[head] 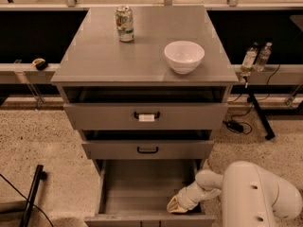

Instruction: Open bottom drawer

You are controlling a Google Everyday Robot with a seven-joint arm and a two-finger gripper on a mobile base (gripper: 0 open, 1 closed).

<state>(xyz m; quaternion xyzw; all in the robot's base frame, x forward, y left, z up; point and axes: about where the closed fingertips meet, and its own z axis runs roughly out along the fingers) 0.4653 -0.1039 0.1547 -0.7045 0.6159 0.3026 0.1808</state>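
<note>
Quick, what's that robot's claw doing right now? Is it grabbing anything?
Gripper: low inside the pulled-out bottom drawer, near its front right corner; slightly open; whether it is holding something cannot be told.

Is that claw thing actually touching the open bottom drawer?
Cannot tell. In the camera view the gripper sits low inside the bottom drawer, close to its front wall, but no contact or gap shows plainly.

We see the bottom drawer [142, 193] standing pulled out — our gripper [176, 205] rests inside it, close to its front wall.
</note>
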